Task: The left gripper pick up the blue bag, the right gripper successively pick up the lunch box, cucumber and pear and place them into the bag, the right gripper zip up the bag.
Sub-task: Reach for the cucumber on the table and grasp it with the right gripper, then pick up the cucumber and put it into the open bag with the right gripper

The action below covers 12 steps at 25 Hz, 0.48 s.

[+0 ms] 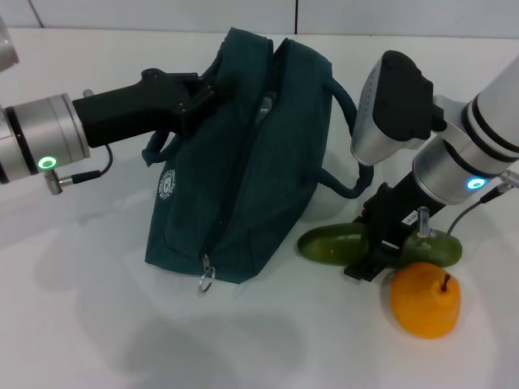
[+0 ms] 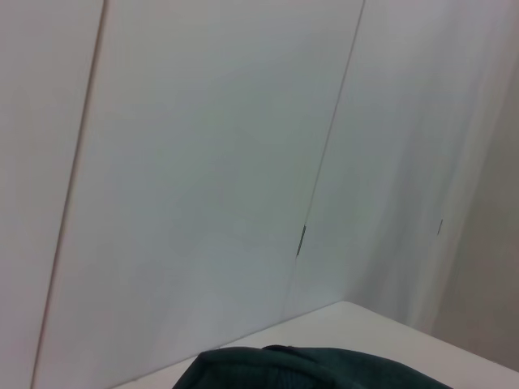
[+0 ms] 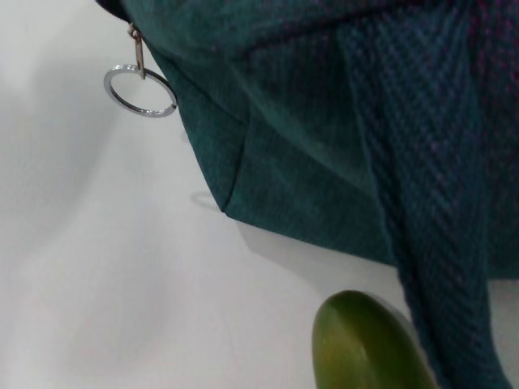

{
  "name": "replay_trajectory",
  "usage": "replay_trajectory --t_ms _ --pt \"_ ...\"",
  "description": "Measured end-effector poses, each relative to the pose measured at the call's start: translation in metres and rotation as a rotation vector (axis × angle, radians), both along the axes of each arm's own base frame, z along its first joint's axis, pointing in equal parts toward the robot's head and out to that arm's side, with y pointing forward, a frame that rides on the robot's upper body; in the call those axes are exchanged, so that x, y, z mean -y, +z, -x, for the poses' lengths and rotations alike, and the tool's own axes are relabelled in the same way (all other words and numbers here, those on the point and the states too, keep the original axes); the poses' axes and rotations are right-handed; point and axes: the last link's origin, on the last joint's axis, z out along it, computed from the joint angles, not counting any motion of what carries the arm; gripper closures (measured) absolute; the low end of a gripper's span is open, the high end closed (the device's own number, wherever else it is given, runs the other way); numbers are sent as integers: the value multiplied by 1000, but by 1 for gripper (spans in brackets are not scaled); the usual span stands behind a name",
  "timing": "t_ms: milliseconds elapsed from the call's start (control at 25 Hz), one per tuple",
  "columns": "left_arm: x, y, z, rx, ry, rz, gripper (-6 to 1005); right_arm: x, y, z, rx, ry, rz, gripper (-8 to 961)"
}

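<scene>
Left gripper [image 1: 193, 101] clamps the blue bag [image 1: 243, 170] up top; right gripper [image 1: 381, 255] straddles the dark green cucumber [image 1: 332, 243], grip unclear, pear [image 1: 425, 300] beside.

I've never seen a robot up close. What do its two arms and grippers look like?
The left gripper is black, on a silver cylindrical wrist with a green ring light and a thin black cable. The right gripper is black with a small white label, on a white-and-silver arm with a blue light and a grey-and-black housing.
</scene>
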Motion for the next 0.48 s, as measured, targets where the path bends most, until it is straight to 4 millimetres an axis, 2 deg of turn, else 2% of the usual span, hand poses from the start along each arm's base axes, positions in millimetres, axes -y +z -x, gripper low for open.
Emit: replay_trajectory --t_ms 320,480 --pt "0 2 0 -2 -3 -4 954 -5 1 -1 -20 -1 -36 311" --pt "1 2 2 -2 0 -5 954 -7 10 -5 -59 -31 -70 373"
